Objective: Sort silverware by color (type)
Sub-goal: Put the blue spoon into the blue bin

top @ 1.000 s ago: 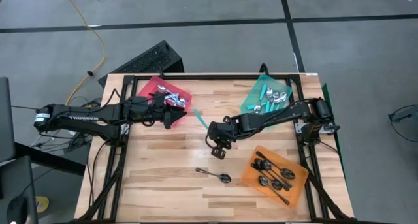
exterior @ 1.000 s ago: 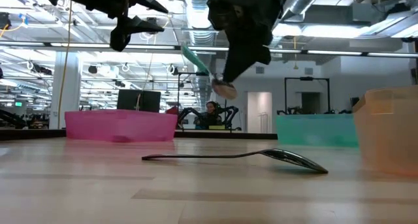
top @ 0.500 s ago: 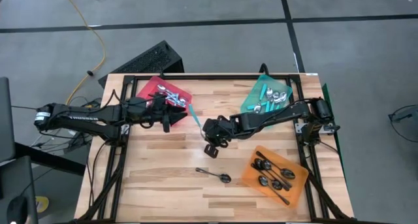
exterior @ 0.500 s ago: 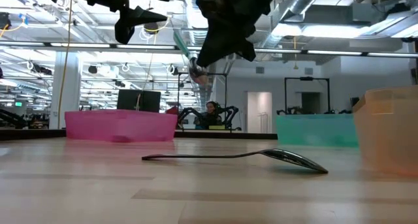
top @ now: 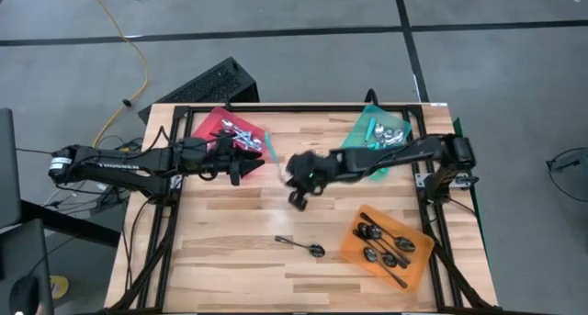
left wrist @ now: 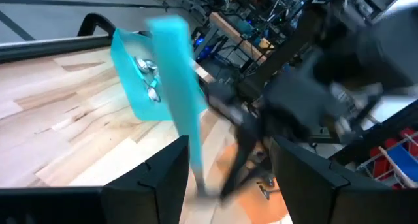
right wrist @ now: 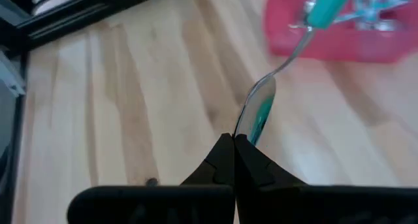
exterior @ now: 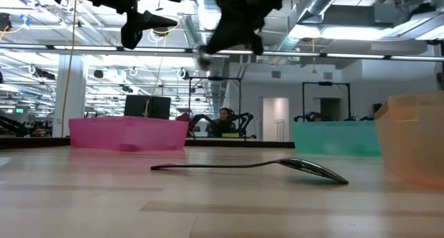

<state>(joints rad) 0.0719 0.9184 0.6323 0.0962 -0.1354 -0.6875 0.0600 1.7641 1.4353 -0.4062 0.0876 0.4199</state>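
Observation:
My right gripper (right wrist: 234,140) is above the table's middle (top: 285,172), shut on a silver spoon with a teal-blue handle (right wrist: 261,106). The spoon's handle (left wrist: 175,74) reaches in between the half-open fingers of my left gripper (left wrist: 228,175), close to one finger; I cannot tell whether it touches. My left gripper (top: 248,161) hovers beside the red tray (top: 209,124), which holds silver spoons. A lone dark spoon (top: 301,246) lies flat on the table near the front. My right gripper pinches the spoon's bowl (right wrist: 251,123) by its tip, between the ends of its two shut fingers. The fingers slant down from the table's right side and lie along the spoon. The spoon sticks out ahead of them, handle (right wrist: 330,5) toward the red tray, clear of the table.
A teal tray (top: 360,131) with teal-handled spoons stands at the far right. An orange tray (top: 354,246) with black spoons sits at the near right. Bare wood lies across the table's near left and middle.
My right gripper has risen and gone toward the table's left and far edge, tipping nearer to level. It has carried the teal-handled spoon up to my left gripper, which has kept its place.

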